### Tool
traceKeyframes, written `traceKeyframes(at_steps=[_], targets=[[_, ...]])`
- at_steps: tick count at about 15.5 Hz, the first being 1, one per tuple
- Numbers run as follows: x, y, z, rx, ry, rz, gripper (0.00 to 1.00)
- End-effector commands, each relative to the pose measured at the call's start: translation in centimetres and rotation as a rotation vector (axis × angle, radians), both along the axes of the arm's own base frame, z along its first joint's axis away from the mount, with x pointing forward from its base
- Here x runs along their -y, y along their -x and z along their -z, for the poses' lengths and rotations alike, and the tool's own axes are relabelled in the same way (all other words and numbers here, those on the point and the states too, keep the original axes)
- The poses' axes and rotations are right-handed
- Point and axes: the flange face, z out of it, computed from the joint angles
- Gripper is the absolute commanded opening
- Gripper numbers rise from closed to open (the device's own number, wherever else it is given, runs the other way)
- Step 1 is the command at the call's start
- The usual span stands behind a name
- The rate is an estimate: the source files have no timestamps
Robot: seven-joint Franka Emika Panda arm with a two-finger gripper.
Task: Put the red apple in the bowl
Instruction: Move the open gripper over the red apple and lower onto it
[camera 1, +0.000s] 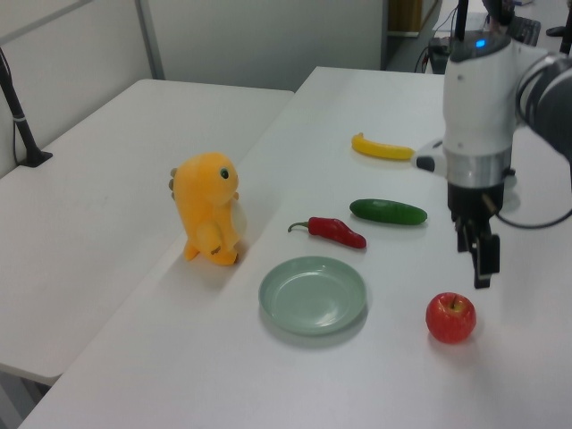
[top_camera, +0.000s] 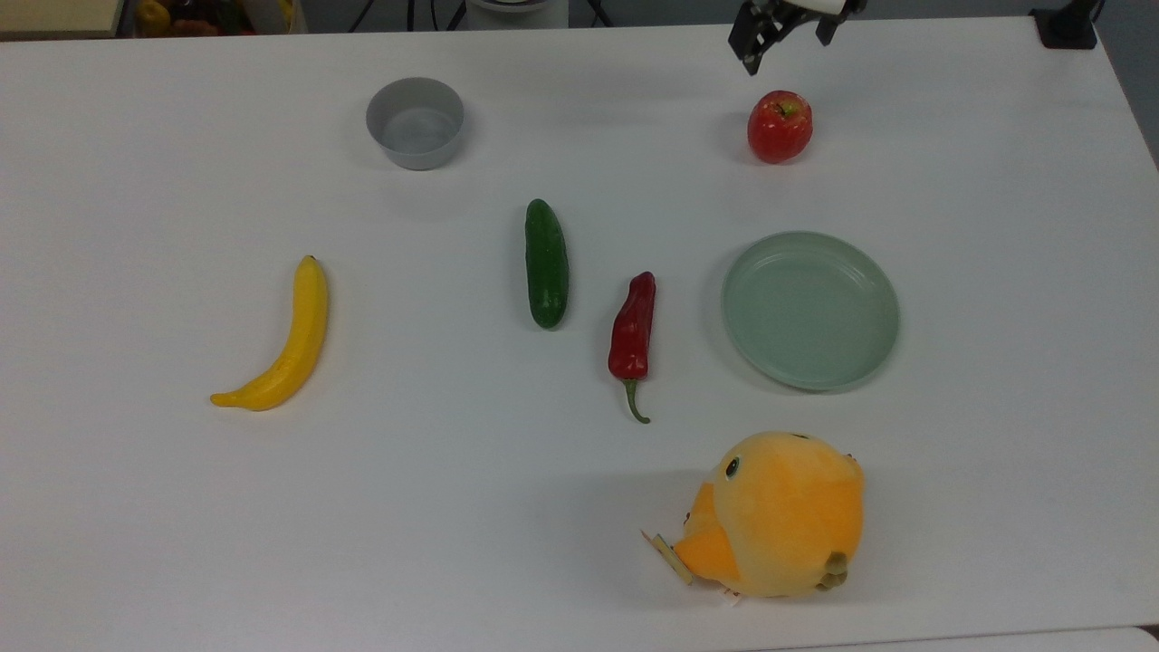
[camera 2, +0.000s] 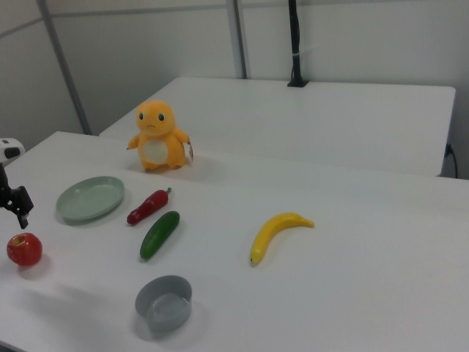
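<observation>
White counter (top_camera: 579, 525) carries everything, with a second white one beyond it in the side views. Near its far edge in the top view sits the small glossy red apple (top_camera: 780, 126) with its yellowish stem dimple, untouched, and well apart toward the top view's left stands the small steep-sided grey bowl (top_camera: 415, 122), empty. Above and just beside the apple hangs the robot's black two-finger hand (camera 1: 479, 257), fingers wide open and holding nothing. Between fruit and bowl lie a dark green cucumber (top_camera: 547, 263) and a long red chili pepper (top_camera: 632, 330). Nothing of the task looks done: grasping, carrying and dropping all remain.
</observation>
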Motion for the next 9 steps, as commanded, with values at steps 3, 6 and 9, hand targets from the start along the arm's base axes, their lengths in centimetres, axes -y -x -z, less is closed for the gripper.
traceKeyframes(at_steps=[3, 6, 9], targets=[[-0.2, 0.1, 3.5, 0.052, -0.036, 0.058, 1.0], [-0.4, -0.4, 4.9, 0.062, -0.033, 0.069, 1.0], [-0.4, -0.7, 6.4, 0.075, -0.003, 0.078, 1.0]])
